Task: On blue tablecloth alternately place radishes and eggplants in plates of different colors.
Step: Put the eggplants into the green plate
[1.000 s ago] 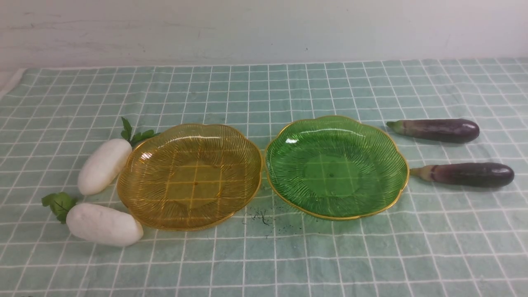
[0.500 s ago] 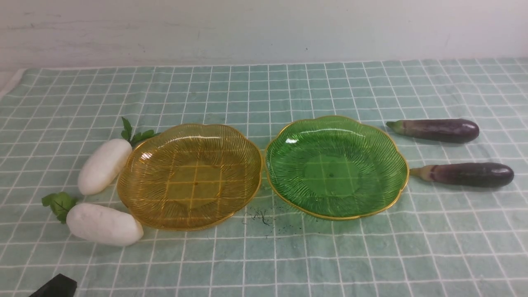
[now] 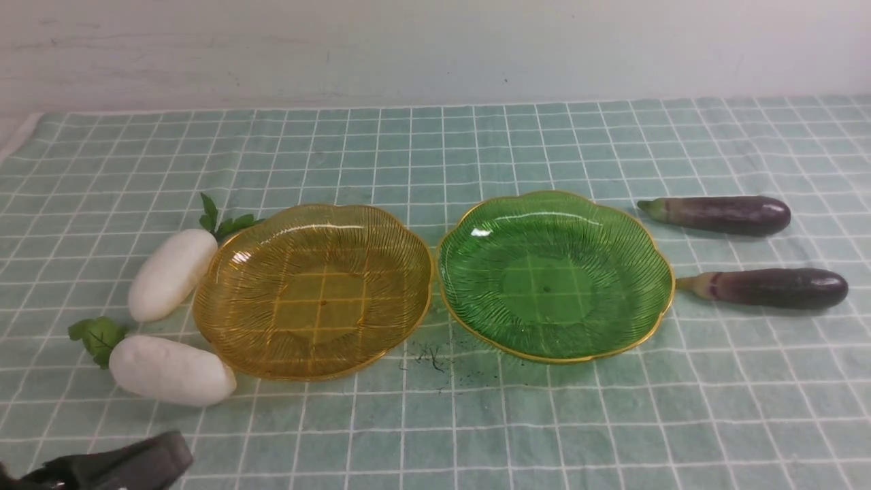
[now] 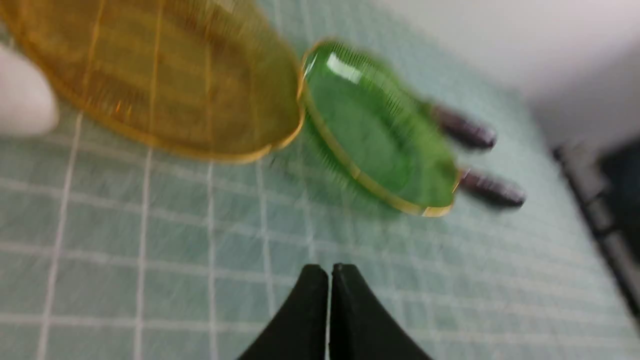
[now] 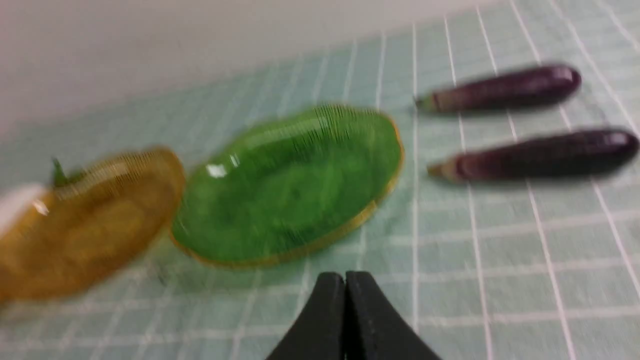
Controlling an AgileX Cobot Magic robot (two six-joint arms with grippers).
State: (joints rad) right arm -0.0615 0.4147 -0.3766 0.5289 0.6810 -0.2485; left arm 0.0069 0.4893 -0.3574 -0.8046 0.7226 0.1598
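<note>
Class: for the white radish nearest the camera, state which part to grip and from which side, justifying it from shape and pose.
Probably the thick middle of the near radish, from above, closing across its near and far flanks: it lies flat, leaves at one end, the other end at the rim of the amber plate.

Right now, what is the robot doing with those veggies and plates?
Nothing is picked up yet. Two white radishes lie beside the empty amber plate, and two purple eggplants lie beside the empty green plate, all on the checked tablecloth. The left gripper and right gripper are shut and empty; the left one is near the radishes.
</note>
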